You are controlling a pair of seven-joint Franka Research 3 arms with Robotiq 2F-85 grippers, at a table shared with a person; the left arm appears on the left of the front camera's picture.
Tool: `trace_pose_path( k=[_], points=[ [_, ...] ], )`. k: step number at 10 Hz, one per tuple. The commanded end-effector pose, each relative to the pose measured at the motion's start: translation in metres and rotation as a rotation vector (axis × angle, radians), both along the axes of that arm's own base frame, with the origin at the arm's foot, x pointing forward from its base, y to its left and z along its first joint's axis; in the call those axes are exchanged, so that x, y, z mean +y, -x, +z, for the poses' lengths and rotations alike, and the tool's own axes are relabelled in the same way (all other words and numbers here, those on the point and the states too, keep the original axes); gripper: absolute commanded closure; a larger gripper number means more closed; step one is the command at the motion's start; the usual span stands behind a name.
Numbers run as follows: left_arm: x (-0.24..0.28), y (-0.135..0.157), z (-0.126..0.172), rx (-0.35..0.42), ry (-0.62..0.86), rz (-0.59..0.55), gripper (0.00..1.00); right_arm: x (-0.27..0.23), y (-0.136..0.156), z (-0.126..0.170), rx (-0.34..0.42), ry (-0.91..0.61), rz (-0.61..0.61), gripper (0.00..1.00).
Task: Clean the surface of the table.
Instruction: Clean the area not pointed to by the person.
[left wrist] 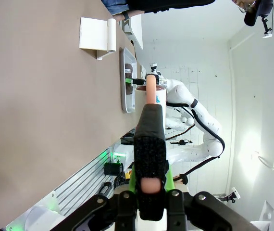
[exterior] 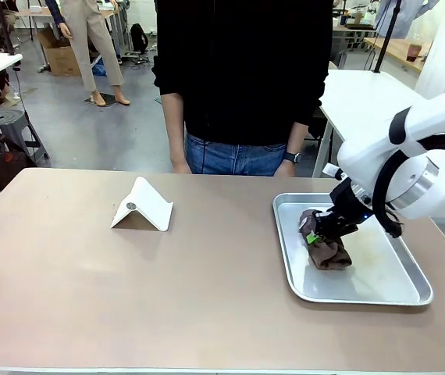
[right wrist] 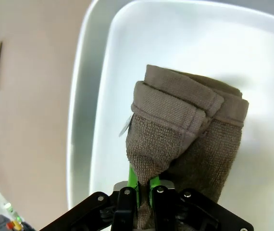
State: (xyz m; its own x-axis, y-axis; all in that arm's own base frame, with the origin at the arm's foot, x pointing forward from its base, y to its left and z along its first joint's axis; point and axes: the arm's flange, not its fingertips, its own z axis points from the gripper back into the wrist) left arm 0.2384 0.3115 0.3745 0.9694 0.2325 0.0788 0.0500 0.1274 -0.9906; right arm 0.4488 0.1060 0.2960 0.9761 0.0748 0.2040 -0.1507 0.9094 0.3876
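Note:
The table (exterior: 168, 289) has a wide tan-brown top. At its right stands a shiny metal tray (exterior: 363, 295) holding a rolled brown towel (exterior: 330, 254). My right gripper (exterior: 316, 233) reaches down into the tray and is shut on the towel. In the right wrist view the green-padded gripper (right wrist: 139, 187) pinches a fold of the towel (right wrist: 185, 115), which lies on the tray (right wrist: 81, 120). My left gripper (left wrist: 150, 96) hangs off the table's side, its fingers closed on something between them.
A white folded card stand (exterior: 143, 205) sits left of the table's middle. A person (exterior: 238, 78) in a black top stands at the far edge. A smaller white-topped table (exterior: 363, 90) stands behind at the right.

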Motion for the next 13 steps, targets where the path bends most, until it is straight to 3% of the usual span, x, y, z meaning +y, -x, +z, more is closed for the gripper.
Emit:
trace_pose_path(
  k=[1, 8, 9, 13],
  points=[
    [0.000, -0.001, 0.004, 0.002, 0.012, 0.012, 0.78, -0.044, 0.003, -0.020, 0.001, 0.125, -0.107, 0.96],
    [0.000, -0.001, 0.004, 0.002, 0.012, 0.012, 0.78, -0.108, 0.013, -0.009, 0.011, 0.044, -0.261, 0.96],
    [0.000, -0.001, 0.004, 0.002, 0.012, 0.012, 0.78, -0.112, 0.016, -0.004, 0.012, -0.021, -0.256, 0.96],
    [0.000, -0.001, 0.004, 0.002, 0.012, 0.012, 0.78, -0.134, 0.044, 0.045, 0.050, -0.548, -0.099, 0.96]
  ],
)
